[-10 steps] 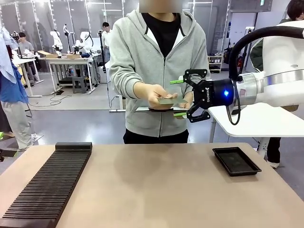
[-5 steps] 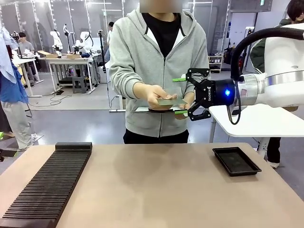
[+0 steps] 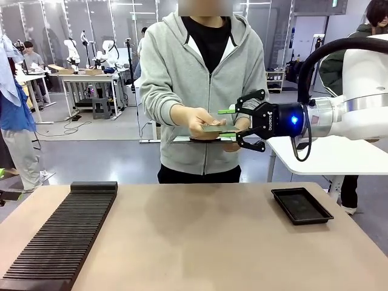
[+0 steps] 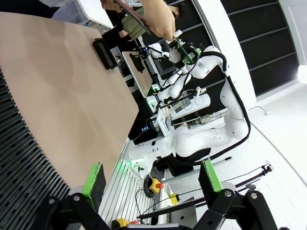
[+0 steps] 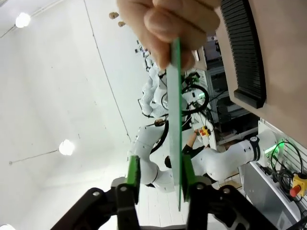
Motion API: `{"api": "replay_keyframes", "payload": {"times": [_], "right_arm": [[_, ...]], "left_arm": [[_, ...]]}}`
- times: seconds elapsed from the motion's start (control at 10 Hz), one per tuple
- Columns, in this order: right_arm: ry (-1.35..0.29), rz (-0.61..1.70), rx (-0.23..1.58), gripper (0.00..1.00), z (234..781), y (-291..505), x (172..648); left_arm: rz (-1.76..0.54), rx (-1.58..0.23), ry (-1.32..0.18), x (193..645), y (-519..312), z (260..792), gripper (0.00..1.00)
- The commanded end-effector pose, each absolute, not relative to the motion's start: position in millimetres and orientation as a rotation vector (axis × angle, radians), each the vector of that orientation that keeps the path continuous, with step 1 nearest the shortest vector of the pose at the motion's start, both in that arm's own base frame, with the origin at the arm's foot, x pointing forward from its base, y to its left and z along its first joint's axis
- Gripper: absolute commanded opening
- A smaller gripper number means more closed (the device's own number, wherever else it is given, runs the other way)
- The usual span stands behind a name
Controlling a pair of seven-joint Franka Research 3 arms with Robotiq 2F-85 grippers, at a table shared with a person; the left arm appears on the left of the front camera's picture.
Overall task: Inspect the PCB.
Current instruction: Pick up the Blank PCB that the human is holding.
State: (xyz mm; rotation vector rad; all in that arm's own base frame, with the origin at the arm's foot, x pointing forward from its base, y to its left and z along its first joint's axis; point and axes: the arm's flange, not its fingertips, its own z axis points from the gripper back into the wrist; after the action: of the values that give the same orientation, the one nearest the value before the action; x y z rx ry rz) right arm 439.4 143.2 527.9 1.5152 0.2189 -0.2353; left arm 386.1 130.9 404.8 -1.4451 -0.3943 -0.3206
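Right gripper (image 3: 228,123): standing partly open, its green pads sitting either side of the thin pale-green rectangular PCB (image 3: 218,128) | PCB: being held flat in the air by the person's hand (image 3: 199,121), lying just beside one pad with a gap to the other | Left gripper (image 4: 151,176): gaping wide, hanging over the tan table (image 4: 62,96).

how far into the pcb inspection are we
Early. Done: the right gripper is up at the thin pale-green rectangular PCB, jaws either side of its edge. In hand: the person's hand holds the board; a gap shows at one pad, so no clamp yet. Left: gripping, release, inspecting.
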Motion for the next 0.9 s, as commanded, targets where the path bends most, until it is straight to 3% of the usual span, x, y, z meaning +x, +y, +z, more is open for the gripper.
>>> {"api": "replay_keyframes", "payload": {"times": [0.0,0.8], "right_arm": [[0.232,-0.198,1.53,0.03,513.6,135.6,435.3],[0.261,-0.182,1.519,0.0,511.8,136.1,443.0]], "left_arm": [[-0.321,-1.444,-0.397,385.2,131.5,405.4,1.0],[-0.321,-1.444,-0.397,385.2,131.5,405.4,1.0]]}}
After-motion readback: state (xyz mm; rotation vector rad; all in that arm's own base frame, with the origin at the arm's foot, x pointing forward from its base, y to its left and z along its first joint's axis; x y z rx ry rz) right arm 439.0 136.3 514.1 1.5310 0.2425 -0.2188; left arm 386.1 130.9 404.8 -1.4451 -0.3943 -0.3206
